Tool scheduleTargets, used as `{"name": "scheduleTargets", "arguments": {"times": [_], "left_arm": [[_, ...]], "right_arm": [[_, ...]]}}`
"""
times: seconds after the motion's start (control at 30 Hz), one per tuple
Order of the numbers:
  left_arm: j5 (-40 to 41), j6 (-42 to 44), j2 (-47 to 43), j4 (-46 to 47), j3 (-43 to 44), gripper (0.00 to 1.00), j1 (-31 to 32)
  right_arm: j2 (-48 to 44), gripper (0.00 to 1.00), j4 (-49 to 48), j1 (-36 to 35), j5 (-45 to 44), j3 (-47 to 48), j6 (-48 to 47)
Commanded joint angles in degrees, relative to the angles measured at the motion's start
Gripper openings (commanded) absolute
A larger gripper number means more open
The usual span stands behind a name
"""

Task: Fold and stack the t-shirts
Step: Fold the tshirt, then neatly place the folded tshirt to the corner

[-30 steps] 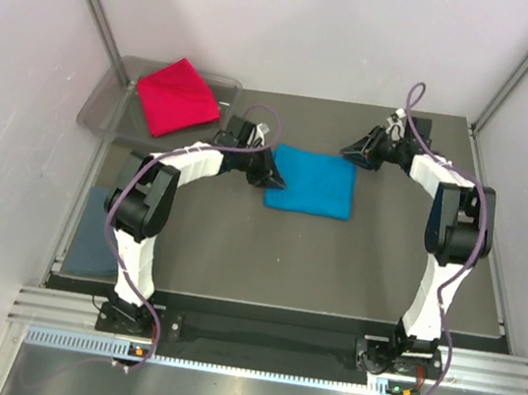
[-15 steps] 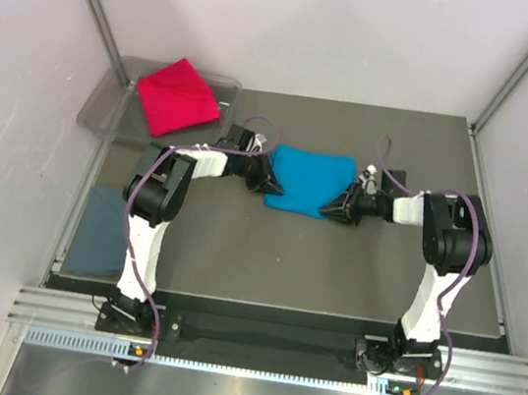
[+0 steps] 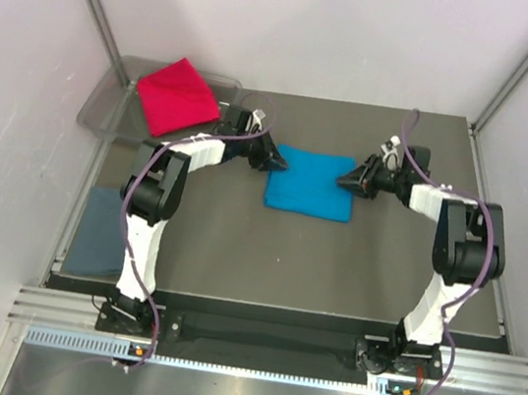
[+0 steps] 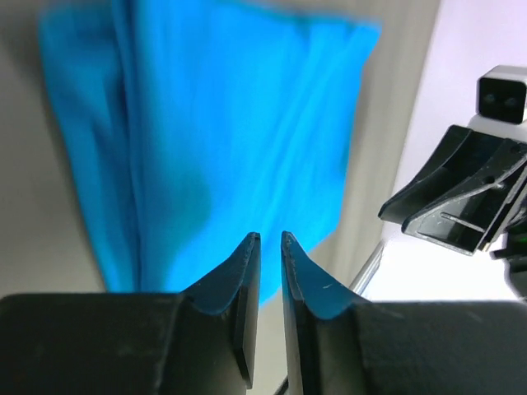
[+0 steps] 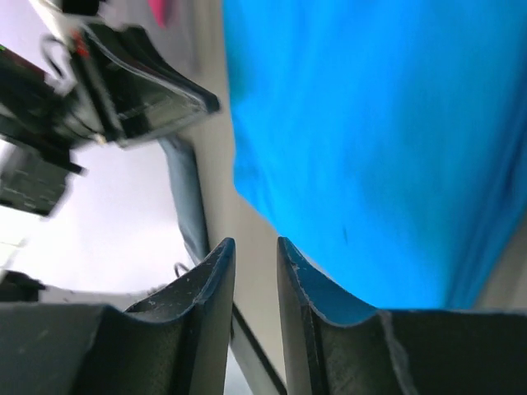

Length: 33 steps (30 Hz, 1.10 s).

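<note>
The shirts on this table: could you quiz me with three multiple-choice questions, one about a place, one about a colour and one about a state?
1. Where is the red shirt?
A. on the floor
B. in the clear tray
C. draped over a chair

2. What colour is the middle shirt?
A. turquoise
B. yellow
C. black

3. The middle shirt is:
A. crumpled in a heap
B. hanging from the fingers
C. folded flat on the table

Answers:
1. B, it lies in the tray at the far left.
2. A, it shows bright turquoise in all three views.
3. C, the top view shows a neat flat rectangle.
</note>
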State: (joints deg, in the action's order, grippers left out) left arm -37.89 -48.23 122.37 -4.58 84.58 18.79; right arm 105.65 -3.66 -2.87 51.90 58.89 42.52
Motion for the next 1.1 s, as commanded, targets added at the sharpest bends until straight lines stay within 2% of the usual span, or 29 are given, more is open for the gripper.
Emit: {"name": "scheduleTargets", "arguments": {"times": [0.0, 0.13, 0.23, 0.43, 0.5, 0.6, 0.63, 0.67, 0.7, 0.73, 0.77, 0.83, 0.93, 1.03, 1.07], "left_arm": [[-1.57, -6.17, 5.77, 10.71, 5.05, 0.21, -1.65], [-1.57, -8.89, 13.66, 13.36, 11.21, 0.2, -2.44], [-1.57, -9.51, 17.19, 14.59, 14.74, 0.19, -3.4], [0.88, -8.73, 18.7, 16.01, 15.88, 0.19, -6.48], [0.97, -8.38, 18.61, 14.95, 16.41, 0.19, -6.92], [0.62, -6.54, 16.6, 10.92, 17.11, 0.18, -7.01], [0.62, -4.79, 14.15, 9.25, 17.11, 0.18, -7.01], [1.15, -3.55, 12.48, 7.76, 16.77, 0.18, -6.92], [1.24, -2.15, 10.72, 4.87, 16.41, 0.18, -6.92], [1.76, 1.35, 6.78, 1.8, 16.15, 0.18, -6.75], [3.68, 3.21, 4.57, -0.5, 15.63, 0.18, -6.57], [5.54, 8.12, -2.26, -6.47, 14.49, 0.19, -6.31], [7.21, 12.61, -10.9, -12.18, 10.62, 0.24, -5.87], [6.95, 14.21, -19.16, -14.31, 4.21, 0.27, -5.6], [6.95, 14.21, -21.36, -14.32, -0.5, 0.27, -5.69]], "right_arm": [[6.22, 0.28, -11.44, -0.03, -0.57, 7.96, 7.46], [17.71, 0.28, -19.78, 0.06, -0.04, 16.24, 14.77], [24.23, 0.28, -21.81, 0.76, -0.57, 22.57, 18.2], [32.07, 0.28, -24.55, 2.35, -2.15, 28.38, 21.72], [32.6, 0.28, -24.38, 5.24, -2.33, 28.82, 21.81], [31.12, 0.29, -19.03, 6.82, -3.03, 29.7, 19.01], [29.02, 0.31, -13.79, 7.18, -3.21, 30.22, 17.35], [27.7, 0.39, -9.22, 7.44, -3.73, 31.18, 11.76], [26.55, 0.43, -3.86, 7.79, -5.13, 34.41, 8.14], [24.37, 0.48, 7.41, 7.88, -6.01, 36.45, 4.54], [23.3, 0.56, 12.83, 7.88, -7.24, 38.38, -2.46], [19.8, 0.62, 26.08, 7.8, -10.75, 42.96, -8.04], [12.87, 0.66, 32.13, 7.18, -13.13, 40.35, -13.59], [4.87, 0.68, 35.29, 5.34, -16.82, 33.32, -18.16], [2.83, 0.68, 35.82, 4.47, -18.31, 31.48, -20.79]]}}
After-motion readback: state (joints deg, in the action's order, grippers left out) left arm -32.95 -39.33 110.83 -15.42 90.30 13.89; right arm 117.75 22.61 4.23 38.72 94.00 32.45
